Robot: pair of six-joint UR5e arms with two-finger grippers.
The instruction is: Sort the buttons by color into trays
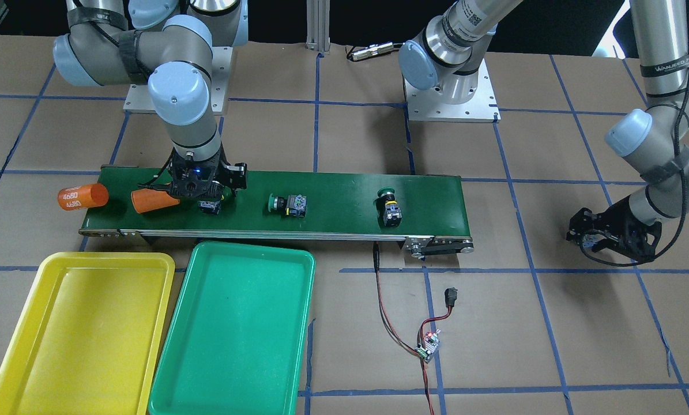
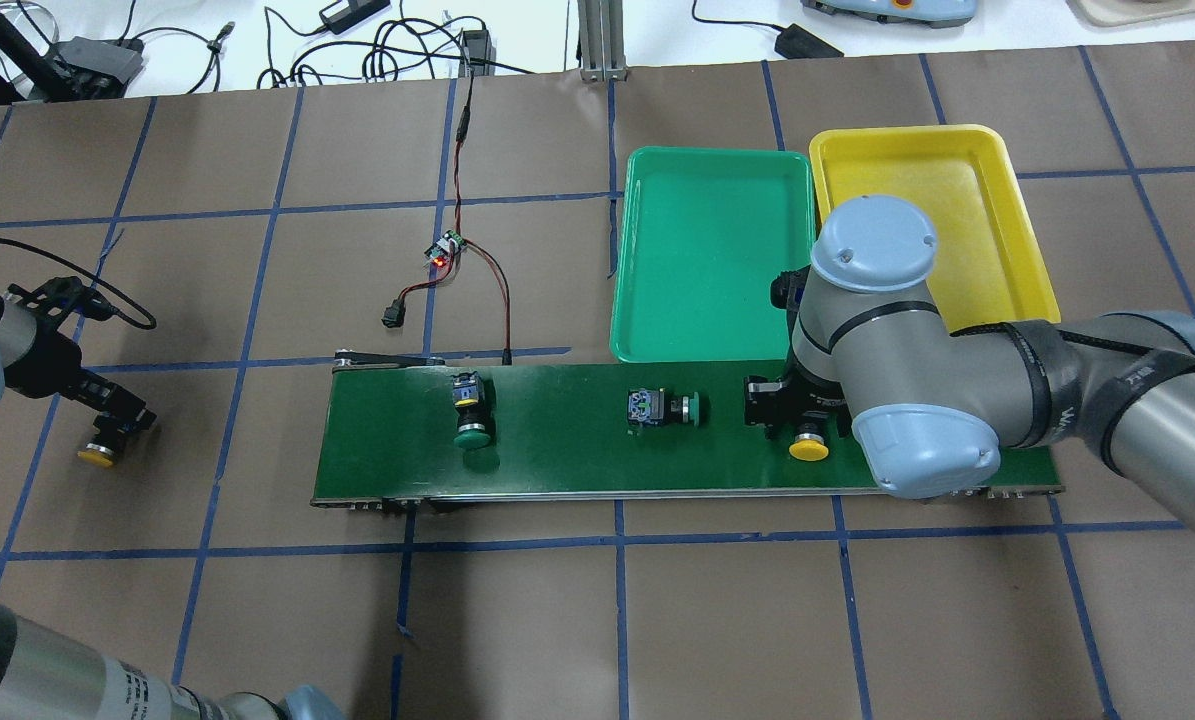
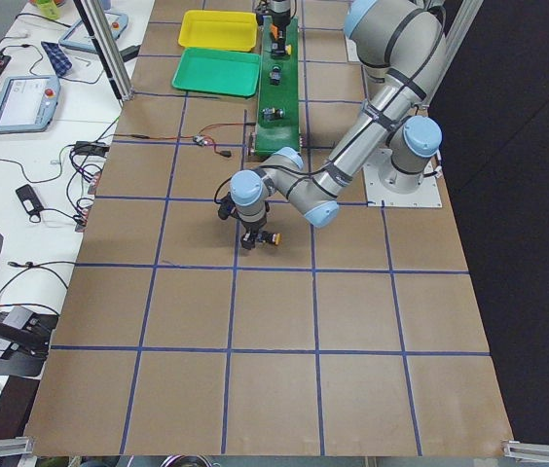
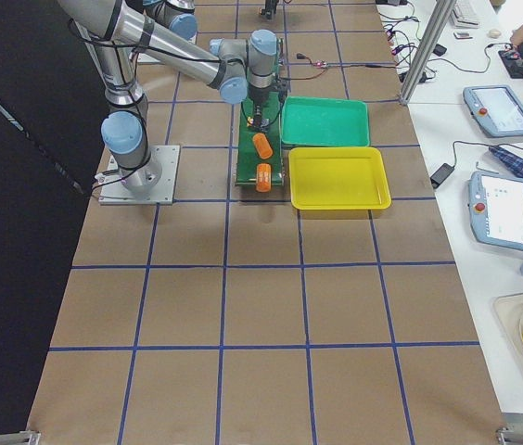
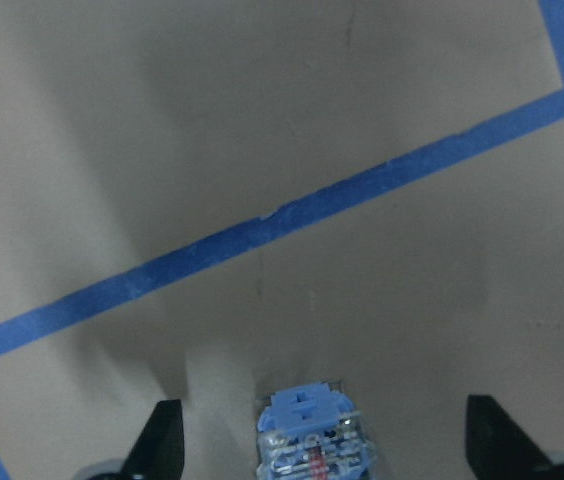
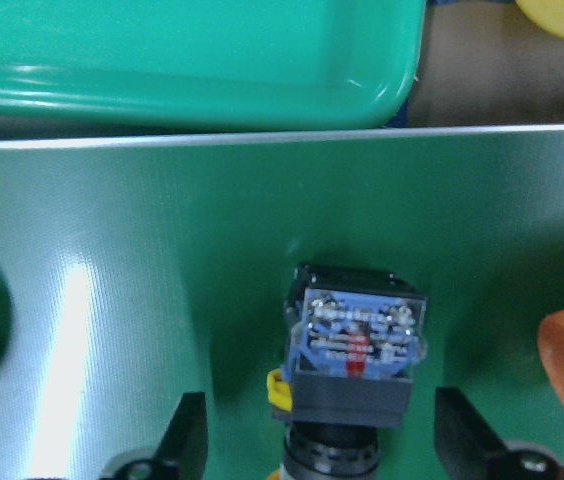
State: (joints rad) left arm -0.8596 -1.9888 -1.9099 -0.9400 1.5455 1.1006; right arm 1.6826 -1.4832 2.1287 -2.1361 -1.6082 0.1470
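Observation:
A yellow button [image 2: 809, 447] lies on the belt between the fingers of my right gripper [image 2: 807, 425], which is open around it; the right wrist view shows its grey block [image 6: 355, 350] with gaps to both fingers. Two green buttons [image 2: 472, 412] [image 2: 663, 407] lie further left on the belt. Off the belt, at the far left of the table, another yellow button [image 2: 95, 456] lies between the spread fingers of my open left gripper [image 2: 112, 425], and its block [image 5: 309, 435] touches neither finger. The green tray [image 2: 707, 250] and yellow tray [image 2: 917, 170] are both bare inside.
The dark-green conveyor belt [image 1: 332, 190] carries two orange cylinders, one [image 1: 82, 196] at its end and one [image 1: 153, 200] beside my right gripper. A small controller board [image 1: 428, 346] with red and black wires lies on the brown paper near the belt's other end.

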